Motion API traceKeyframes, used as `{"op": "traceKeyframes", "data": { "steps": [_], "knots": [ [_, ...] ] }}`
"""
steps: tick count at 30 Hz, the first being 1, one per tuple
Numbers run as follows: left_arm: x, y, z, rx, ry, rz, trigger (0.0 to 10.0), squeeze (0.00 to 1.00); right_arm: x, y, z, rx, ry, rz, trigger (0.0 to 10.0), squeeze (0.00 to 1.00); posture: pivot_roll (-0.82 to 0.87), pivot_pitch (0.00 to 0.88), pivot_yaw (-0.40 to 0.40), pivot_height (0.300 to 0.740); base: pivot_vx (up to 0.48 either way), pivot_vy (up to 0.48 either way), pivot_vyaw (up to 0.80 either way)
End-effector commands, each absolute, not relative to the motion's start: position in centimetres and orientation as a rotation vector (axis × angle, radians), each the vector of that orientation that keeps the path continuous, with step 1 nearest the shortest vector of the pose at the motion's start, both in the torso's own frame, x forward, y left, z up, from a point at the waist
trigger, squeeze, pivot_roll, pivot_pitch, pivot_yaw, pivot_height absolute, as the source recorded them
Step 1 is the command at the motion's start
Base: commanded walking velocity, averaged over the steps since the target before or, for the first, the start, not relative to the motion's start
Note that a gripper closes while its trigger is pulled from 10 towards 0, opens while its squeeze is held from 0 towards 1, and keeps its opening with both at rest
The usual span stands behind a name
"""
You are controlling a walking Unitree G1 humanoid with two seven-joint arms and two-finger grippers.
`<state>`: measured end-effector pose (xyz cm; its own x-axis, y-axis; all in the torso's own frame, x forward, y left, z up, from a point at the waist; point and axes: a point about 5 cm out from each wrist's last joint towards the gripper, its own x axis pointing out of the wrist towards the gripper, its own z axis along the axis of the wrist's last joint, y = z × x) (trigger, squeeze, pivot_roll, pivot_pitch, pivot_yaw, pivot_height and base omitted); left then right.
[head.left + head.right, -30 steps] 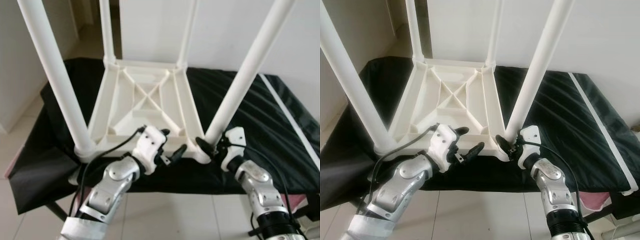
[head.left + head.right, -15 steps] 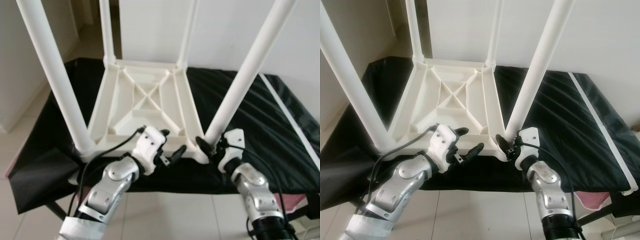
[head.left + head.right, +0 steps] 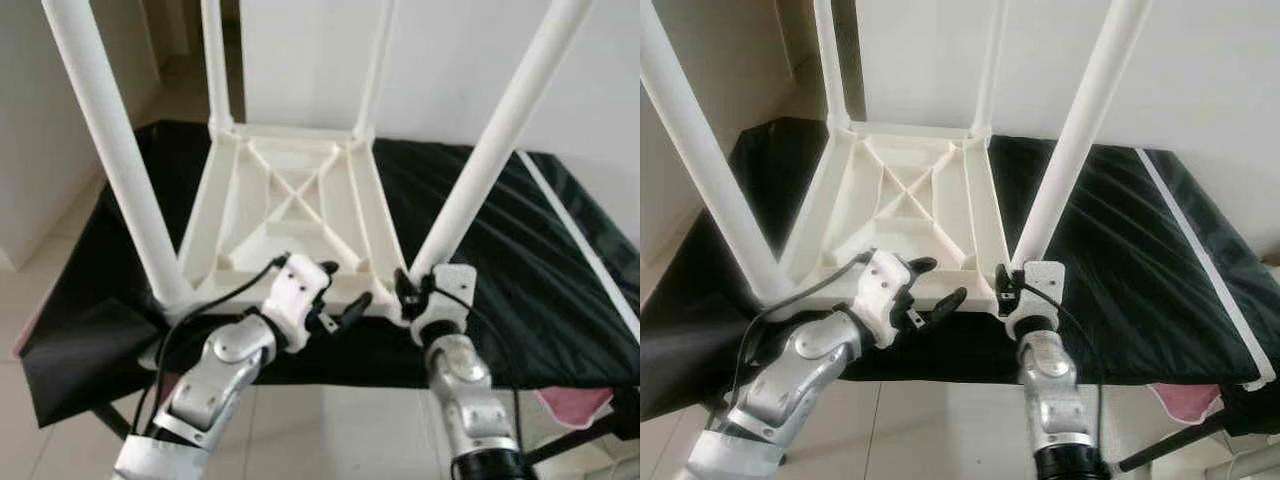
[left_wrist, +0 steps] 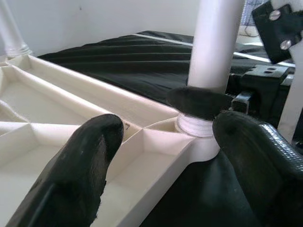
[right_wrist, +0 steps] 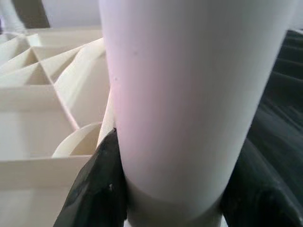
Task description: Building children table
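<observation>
A white children's table (image 3: pixel 290 210) lies upside down on a black cloth, its four legs pointing up. My right gripper (image 3: pixel 410 285) is shut on the base of the near right leg (image 3: pixel 490 150), just above its socket. In the right wrist view that leg (image 5: pixel 189 94) stands between the black fingers (image 5: pixel 94 189), which press against it. My left gripper (image 3: pixel 345 285) is open at the tabletop's near edge, to the left of that leg, holding nothing. In the left wrist view its fingers (image 4: pixel 80 156) frame the leg socket (image 4: pixel 194 125).
The black cloth (image 3: pixel 520 250) covers a low stand with a white stripe (image 3: pixel 575 240) along its right side. A pink object (image 3: pixel 575 405) lies at the lower right. White walls stand behind, and tiled floor (image 3: pixel 40 280) lies to the left.
My right forearm has swung left, now standing almost straight below the leg, with the gripper still on the leg's base. The left gripper holds its place.
</observation>
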<state>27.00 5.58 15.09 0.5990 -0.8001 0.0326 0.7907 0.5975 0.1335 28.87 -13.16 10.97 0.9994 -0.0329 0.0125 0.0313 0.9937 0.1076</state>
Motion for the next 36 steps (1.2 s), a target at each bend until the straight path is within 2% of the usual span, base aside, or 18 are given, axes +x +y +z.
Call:
{"op": "traceKeyframes", "data": {
  "steps": [1, 14, 15, 16, 24, 25, 27, 28, 32, 36],
  "knots": [
    [26.4, 5.0, 15.2, 0.119, -0.090, -1.035, 10.0, 0.00, 28.3, -12.6, 9.2, 0.130, 0.076, -0.039, 10.0, 0.00, 0.01, 0.000, -0.051, 0.740, 0.000, 0.000, 0.00],
    [26.7, 4.7, 15.4, 0.112, -0.097, -1.042, 10.0, 0.00, 28.4, -12.7, 9.7, 0.099, 0.060, -0.039, 10.0, 0.00, 0.01, 0.000, -0.050, 0.740, 0.000, 0.000, 0.00],
    [26.6, 4.6, 15.4, 0.111, -0.098, -1.044, 10.0, 0.00, 28.4, -12.5, 9.8, 0.108, 0.052, -0.027, 10.0, 0.85, 0.01, 0.000, -0.055, 0.740, 0.000, 0.000, 0.00],
    [26.6, 4.6, 15.5, 0.110, -0.099, -1.045, 10.0, 0.00, 28.4, -12.3, 9.9, 0.119, 0.047, -0.011, 10.0, 1.00, 0.01, 0.000, -0.055, 0.740, 0.000, 0.000, 0.00],
    [26.7, 4.5, 15.6, 0.103, -0.106, -1.040, 10.0, 0.00, 28.2, -12.2, 10.6, 0.119, 0.010, 0.033, 10.0, 1.00, 0.01, 0.000, -0.060, 0.740, 0.000, 0.000, 0.00],
    [26.7, 4.4, 15.6, 0.101, -0.108, -1.040, 10.0, 0.00, 28.1, -12.4, 10.8, 0.118, 0.001, 0.052, 10.0, 0.87, 0.00, 0.000, -0.059, 0.740, 0.000, 0.000, 0.00],
    [26.7, 4.4, 15.6, 0.099, -0.109, -1.040, 10.0, 0.00, 28.1, -12.5, 10.9, 0.116, -0.005, 0.065, 10.0, 0.87, 0.00, 0.000, -0.059, 0.740, 0.000, 0.000, 0.00],
    [26.7, 4.3, 15.6, 0.098, -0.110, -1.041, 10.0, 0.00, 28.0, -12.9, 11.0, 0.103, -0.010, 0.094, 10.0, 0.00, 0.00, 0.000, -0.056, 0.740, 0.000, 0.000, 0.00],
    [26.6, 4.3, 15.6, 0.095, -0.109, -1.051, 10.0, 0.00, 27.7, -14.2, 11.2, 0.042, -0.025, 0.216, 10.0, 0.00, -0.01, 0.000, -0.054, 0.740, 0.000, 0.000, 0.00],
    [26.5, 4.2, 15.6, 0.091, -0.107, -1.062, 10.0, 0.00, 27.8, -14.9, 11.4, 0.010, -0.032, 0.259, 10.0, 0.00, -0.01, 0.000, -0.053, 0.740, 0.000, 0.000, 0.00]
  ]
}}
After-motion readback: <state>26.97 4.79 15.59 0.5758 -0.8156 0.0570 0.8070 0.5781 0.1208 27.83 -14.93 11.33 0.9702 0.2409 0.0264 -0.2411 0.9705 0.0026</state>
